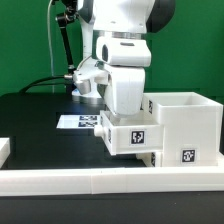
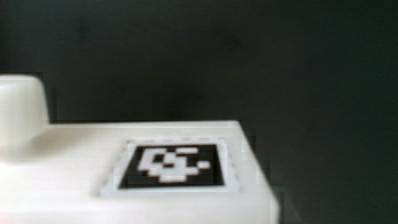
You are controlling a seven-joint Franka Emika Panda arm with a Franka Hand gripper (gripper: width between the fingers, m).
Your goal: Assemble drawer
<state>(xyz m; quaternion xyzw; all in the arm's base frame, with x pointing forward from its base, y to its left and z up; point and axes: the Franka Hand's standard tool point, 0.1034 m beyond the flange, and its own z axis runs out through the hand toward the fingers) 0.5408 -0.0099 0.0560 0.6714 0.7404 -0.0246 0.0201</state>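
Under my fingers the black table (image 1: pixel 40 140) carries a white tray (image 1: pixel 130 135), right below them, touching a big white casing (image 1: pixel 185 125) beside it. Behind them lies the marker board (image 1: pixel 78 122). A low white rim (image 1: pixel 60 181) edges the table in front.

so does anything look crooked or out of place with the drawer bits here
Nothing looks damaged or spilled. The casing sits upright against the table's white rim. One tray is at the casing's open side under the gripper, seemingly square to it but not fully in. The marker board lies flat behind.
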